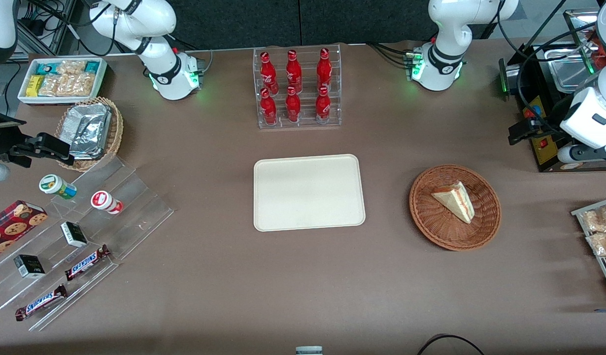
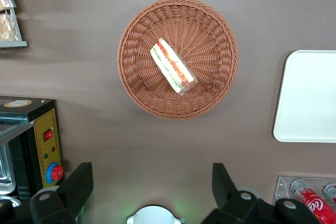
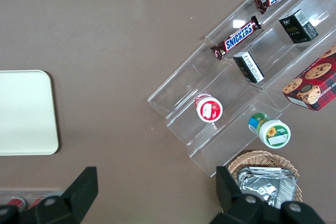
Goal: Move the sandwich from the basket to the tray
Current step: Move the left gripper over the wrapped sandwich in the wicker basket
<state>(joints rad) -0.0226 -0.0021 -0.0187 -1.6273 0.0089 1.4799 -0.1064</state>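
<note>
1. Sandwich (image 1: 455,199), a pale triangular wedge showing red and green filling, lies inside the round woven wicker basket (image 1: 433,222), beside the smooth cream tray (image 1: 308,217).
2. Likely light and soft; best pinched gently across its bread faces.
3. Left gripper (image 2: 152,187) hangs above, fingers spread, holding nothing.

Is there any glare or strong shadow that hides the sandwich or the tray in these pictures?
Front view: even light, sandwich, basket and tray unhidden. Left wrist view: only a soft shadow under the basket rim; the open gripper hangs high above the table, nothing held. Right wrist view: mild glare on the clear shelf.
</note>
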